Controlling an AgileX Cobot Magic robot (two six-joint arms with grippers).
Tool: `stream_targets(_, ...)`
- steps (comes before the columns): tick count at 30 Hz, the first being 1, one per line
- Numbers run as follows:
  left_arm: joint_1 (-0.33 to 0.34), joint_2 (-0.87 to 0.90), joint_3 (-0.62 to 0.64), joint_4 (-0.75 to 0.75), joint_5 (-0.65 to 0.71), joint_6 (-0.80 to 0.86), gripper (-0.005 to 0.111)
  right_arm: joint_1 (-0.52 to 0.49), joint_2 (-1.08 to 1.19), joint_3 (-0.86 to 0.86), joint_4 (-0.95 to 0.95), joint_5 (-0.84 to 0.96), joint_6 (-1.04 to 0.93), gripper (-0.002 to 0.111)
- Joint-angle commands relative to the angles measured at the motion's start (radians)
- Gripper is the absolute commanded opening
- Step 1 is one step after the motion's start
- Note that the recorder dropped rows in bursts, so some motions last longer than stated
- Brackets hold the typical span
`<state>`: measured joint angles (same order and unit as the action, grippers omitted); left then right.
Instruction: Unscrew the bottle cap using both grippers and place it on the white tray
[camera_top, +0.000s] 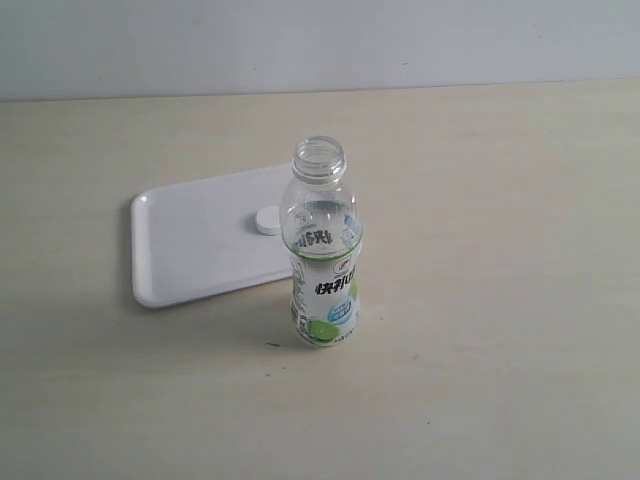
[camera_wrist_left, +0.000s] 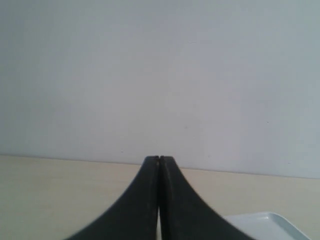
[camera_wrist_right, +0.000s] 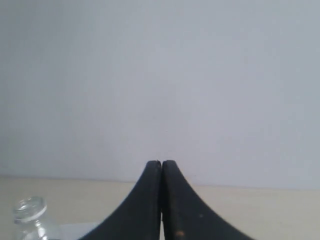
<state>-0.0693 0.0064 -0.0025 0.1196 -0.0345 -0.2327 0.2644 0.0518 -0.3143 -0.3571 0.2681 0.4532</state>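
Black fingers of the left gripper sit closest to the lens in the left wrist view, clenched tip to tip and holding nothing. Past those tips and off to one side, one rounded corner of the white tray shows on the pale table; the rest of it is cut off by the frame and the fingers. The right gripper is clenched and empty in the same way. The bottle stands ahead of it and off to one side, apart from the fingertips, with only its open neck and shoulder in frame.

Neither gripper falls inside the exterior view, so how far each hangs from the bottle cannot be told. That view shows the bottle upright on the table, its long axis vertical, its open mouth pointing up and its lettered label with the lime facing the camera. Its body hides one end of the tray behind it.

The bottle cap is off the neck and lies flat on the tray, close to the edge nearest the bottle. In that view it sits just beside the bottle's shoulder; whether the two touch cannot be told. Neither wrist view shows the cap. A plain grey wall fills the background behind both grippers.
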Motion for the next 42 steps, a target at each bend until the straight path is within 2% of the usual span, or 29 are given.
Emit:
stream_targets(1, 0.003, -0.006, 0.002, 0.004, -0.004, -0.001, 0.000, -0.188, -0.052, 0.241, -0.019, -0.268, 0.000, 0.000)
stream_targets(5, 0.003, -0.006, 0.002, 0.004, -0.002, -0.001, 0.000, -0.301, -0.052, 0.314, -0.019, -0.278, -0.022, 0.000)
stream_targets(10, 0.003, -0.006, 0.002, 0.004, -0.002, -0.001, 0.000, -0.372, -0.052, 0.314, -0.016, -0.205, -0.011, 0.000)
stream_targets(19, 0.003, -0.006, 0.002, 0.004, -0.002, -0.001, 0.000, -0.369, -0.052, 0.314, 0.011, -0.280, 0.000, 0.000)
stream_targets(25, 0.003, -0.006, 0.002, 0.004, -0.002, -0.001, 0.000, -0.369, -0.052, 0.314, 0.034, -0.268, 0.000, 0.000)
stream_targets(32, 0.003, -0.006, 0.002, 0.004, -0.002, -0.001, 0.000, -0.369, -0.052, 0.314, 0.336, -0.209, -0.323, 0.000)
stream_targets(42, 0.003, -0.006, 0.002, 0.004, -0.002, -0.001, 0.000, -0.369, -0.052, 0.314, 0.333, -0.178, -0.321, 0.000)
